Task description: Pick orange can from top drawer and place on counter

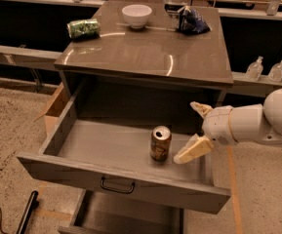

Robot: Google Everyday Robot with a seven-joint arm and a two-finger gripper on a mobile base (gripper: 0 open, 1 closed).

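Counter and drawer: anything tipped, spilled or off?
Only the green can lies on its side, at the back left of the counter. The orange can stands upright in the open top drawer; the gripper, fingers open, is beside it.

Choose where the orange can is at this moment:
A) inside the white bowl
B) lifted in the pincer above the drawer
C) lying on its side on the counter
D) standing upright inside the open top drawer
D: the orange can stands upright on the floor of the open top drawer, and the open pincer is just to its right inside the drawer, not holding it.
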